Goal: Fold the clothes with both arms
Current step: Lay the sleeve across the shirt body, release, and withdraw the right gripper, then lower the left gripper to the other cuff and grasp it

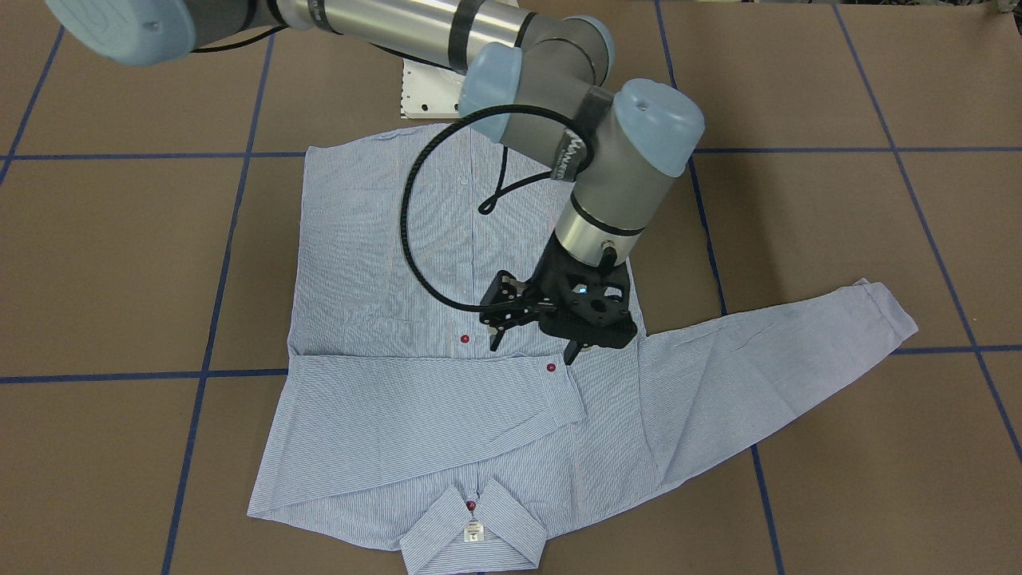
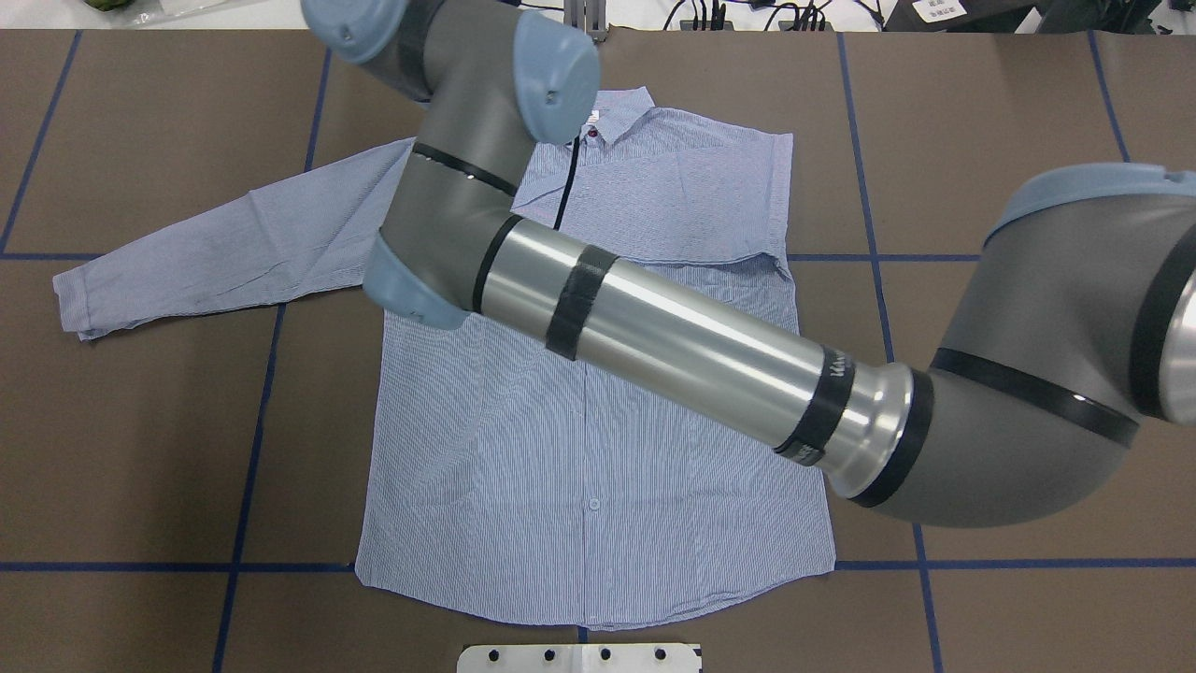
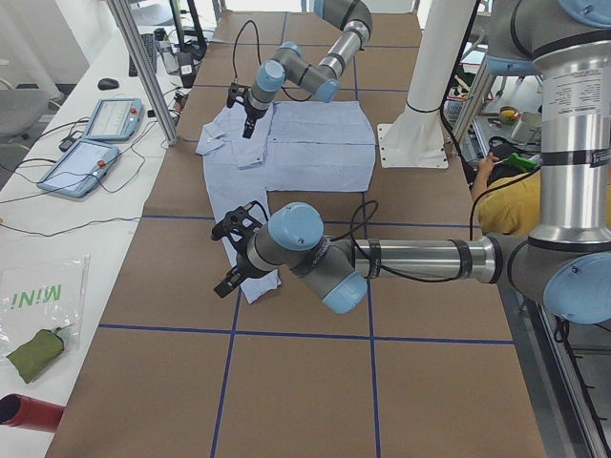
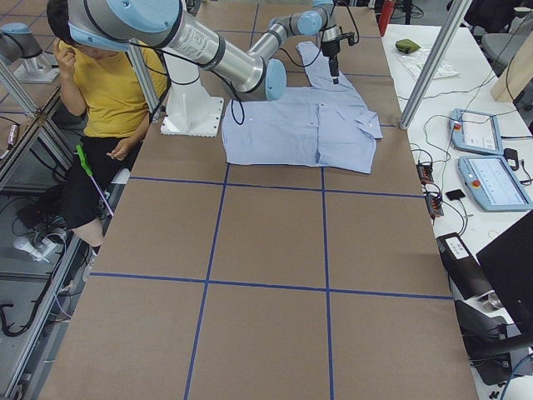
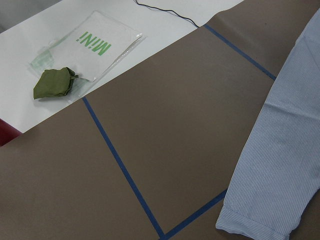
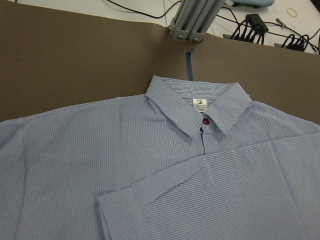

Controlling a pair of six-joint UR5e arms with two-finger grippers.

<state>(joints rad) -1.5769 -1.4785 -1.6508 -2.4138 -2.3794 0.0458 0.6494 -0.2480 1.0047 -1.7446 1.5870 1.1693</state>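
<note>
Brown and crossed by blue tape lines [image 1: 838, 149], the table [image 1: 798, 239] held the shirt [image 1: 383, 239], which we saw lying flat, buttons up, one sleeve folded across the chest and the other stretched toward the robot's left. Beside the folded cuff [image 1: 559, 395] the right gripper [image 1: 533, 345] hung with jaws spread, gripping nothing. The left gripper [image 3: 227, 258] was near the outstretched cuff [image 5: 255, 227], and its jaws were open.

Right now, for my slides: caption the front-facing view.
Right tool, open, over striped shirt; one sleeve folded across, one outstretched.
</note>
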